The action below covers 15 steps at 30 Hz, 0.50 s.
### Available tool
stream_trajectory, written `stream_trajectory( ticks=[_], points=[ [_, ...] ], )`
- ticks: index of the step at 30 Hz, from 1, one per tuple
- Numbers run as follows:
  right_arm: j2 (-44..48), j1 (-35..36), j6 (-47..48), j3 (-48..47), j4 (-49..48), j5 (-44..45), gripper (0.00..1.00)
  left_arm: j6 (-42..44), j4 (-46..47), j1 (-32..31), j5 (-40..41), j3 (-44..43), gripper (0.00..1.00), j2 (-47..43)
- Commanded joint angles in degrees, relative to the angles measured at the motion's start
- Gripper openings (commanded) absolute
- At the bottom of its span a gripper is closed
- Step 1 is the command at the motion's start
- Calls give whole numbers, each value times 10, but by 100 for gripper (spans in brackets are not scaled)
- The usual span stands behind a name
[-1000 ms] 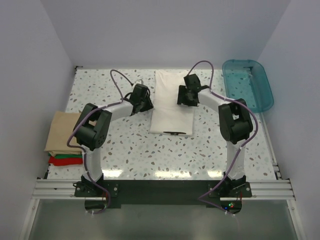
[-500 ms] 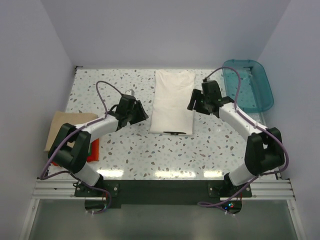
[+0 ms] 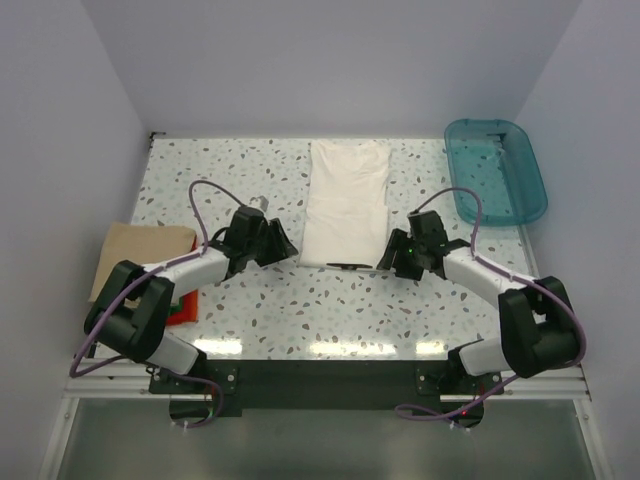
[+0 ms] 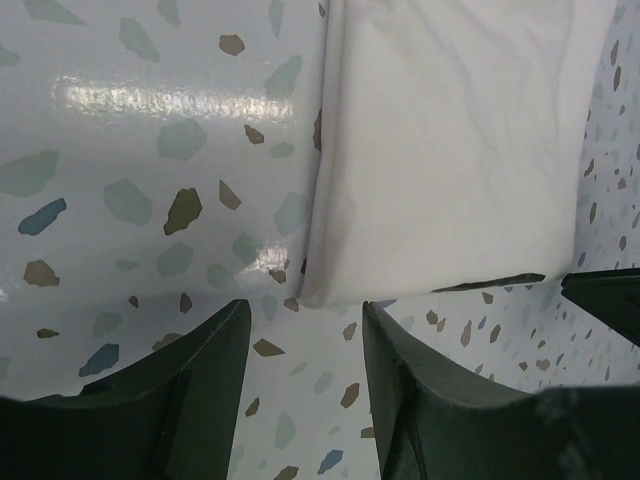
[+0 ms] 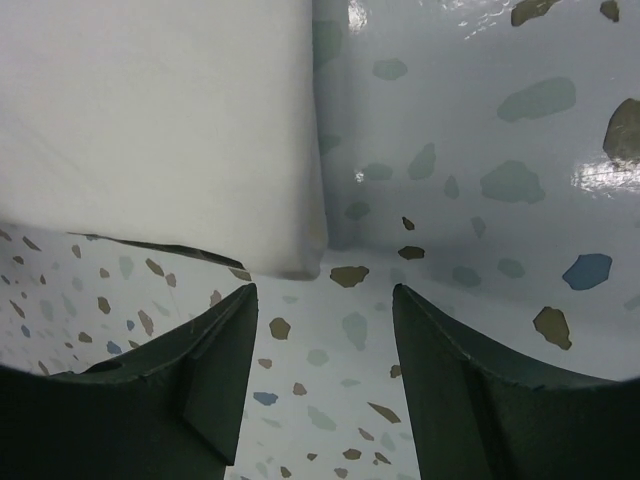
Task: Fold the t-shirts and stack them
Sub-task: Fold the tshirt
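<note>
A white t-shirt point(image 3: 346, 205) lies folded into a long strip in the middle of the table. My left gripper point(image 3: 285, 250) is open and empty, low by its near left corner point(image 4: 320, 290). My right gripper point(image 3: 392, 262) is open and empty, low by its near right corner point(image 5: 290, 262). In each wrist view the corner lies just ahead of the fingertips, apart from them. A folded tan shirt point(image 3: 138, 255) lies on top of a stack at the left edge, with a bit of red shirt point(image 3: 183, 303) showing under it. The green shirt is mostly hidden.
A teal plastic bin point(image 3: 495, 170) stands at the back right. The speckled table point(image 3: 300, 310) ends at white walls on three sides. Purple cables loop above both arms.
Both arms have swung back toward the near side, from the shirt's middle to its two near corners. The left arm now uncovers less of the stack. The white shirt has not moved.
</note>
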<state>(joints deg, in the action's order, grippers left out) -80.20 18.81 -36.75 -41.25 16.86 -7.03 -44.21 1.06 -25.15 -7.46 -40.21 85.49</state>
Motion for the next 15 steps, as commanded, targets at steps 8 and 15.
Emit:
stream_trajectory(
  ticks=[8, 15],
  points=[
    [2, 3, -60, 49, -100, -29, 58, -27, 99, -16, -51, 19, 54, 41],
    [-6, 4, -98, 79, -148, -32, 54, -43, 113, -31, -41, 25, 52, 71]
  ],
)
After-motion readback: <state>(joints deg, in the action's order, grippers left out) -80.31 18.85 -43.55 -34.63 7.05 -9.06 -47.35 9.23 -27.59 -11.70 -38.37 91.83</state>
